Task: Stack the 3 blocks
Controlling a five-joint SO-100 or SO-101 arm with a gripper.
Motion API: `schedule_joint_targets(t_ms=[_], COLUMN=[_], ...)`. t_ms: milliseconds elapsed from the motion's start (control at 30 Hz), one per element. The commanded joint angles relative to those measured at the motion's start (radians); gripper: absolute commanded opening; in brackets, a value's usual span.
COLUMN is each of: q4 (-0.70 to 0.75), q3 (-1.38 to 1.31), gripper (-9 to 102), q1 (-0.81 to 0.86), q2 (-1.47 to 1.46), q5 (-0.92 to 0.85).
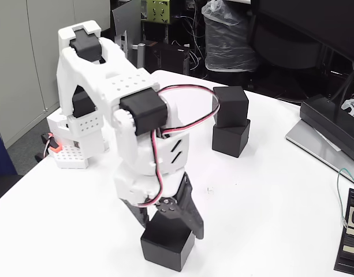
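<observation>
Jaws [168, 222] over white table [263, 190], cluttered room.

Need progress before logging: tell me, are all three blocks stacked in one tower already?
No: two blocks are stacked, while the third block sits on the table under the gripper.

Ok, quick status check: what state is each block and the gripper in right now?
Top block: resting on another block, slightly offset.
Lower block: flat on the table, carrying the top one.
Third block: alone on the table, not stacked.
Gripper: lowered over the third block, fingers straddling its top; grip not confirmable.
</observation>
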Motion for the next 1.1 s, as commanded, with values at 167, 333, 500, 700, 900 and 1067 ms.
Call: schedule_joint_targets(t_ms=[167,333,500,700,900,1067], q4=[-0.015,-0.015,-0.015,-0.006,0.000,0.064], q3=[0.002,0.002,0.002,-0.003,-0.031,-0.091], gripper=[33,26,13,6,6,6], q1=[-0.014,-0.014,-0.011,-0.017,-0.029,-0.115], q2=[0.005,0.005,0.005,0.009,0.023,0.023], q5=[-0.005,-0.005,-0.005,-0.005,0.051,0.077])
